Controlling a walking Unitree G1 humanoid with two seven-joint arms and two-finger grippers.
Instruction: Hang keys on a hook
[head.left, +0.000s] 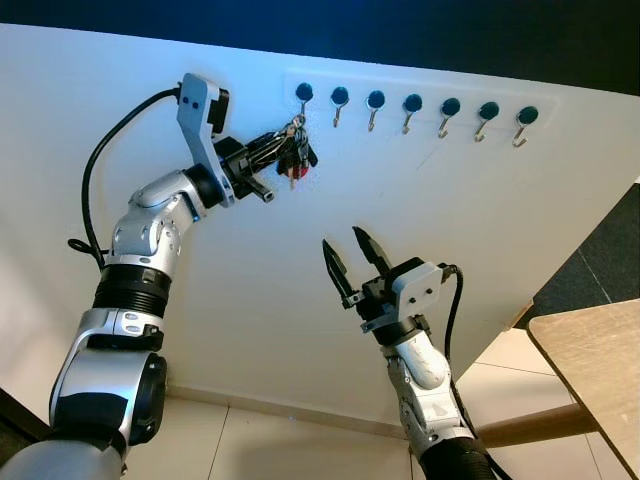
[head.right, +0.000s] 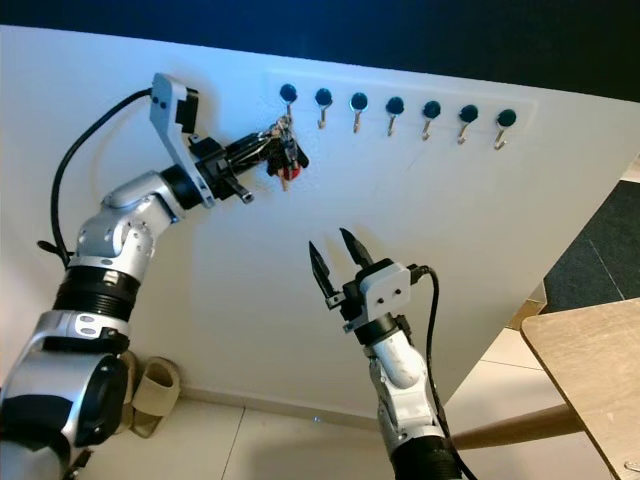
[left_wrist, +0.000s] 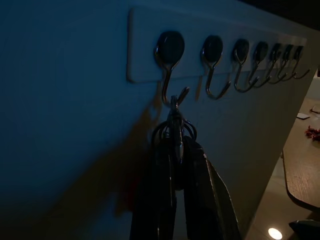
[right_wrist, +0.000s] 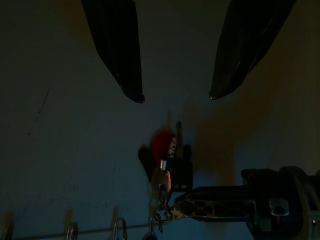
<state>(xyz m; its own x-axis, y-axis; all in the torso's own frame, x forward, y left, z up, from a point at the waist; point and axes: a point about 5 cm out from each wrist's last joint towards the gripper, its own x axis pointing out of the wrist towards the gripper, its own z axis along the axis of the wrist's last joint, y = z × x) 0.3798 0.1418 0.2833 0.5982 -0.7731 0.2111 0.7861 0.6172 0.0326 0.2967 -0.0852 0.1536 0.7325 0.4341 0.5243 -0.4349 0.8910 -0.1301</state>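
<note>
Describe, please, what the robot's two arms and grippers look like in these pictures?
Both arms are silver metal with black ribbed bands at the joints. The left gripper and right gripper each carry two long, tapered black fingers on a black base, beside a pale grey wrist housing. A black cable loops from each wrist back along its arm.

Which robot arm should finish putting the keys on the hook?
The left. Its gripper is up at the keys, whose ring sits at the first hook. The right gripper is open, lower down, away from the hooks.
</note>
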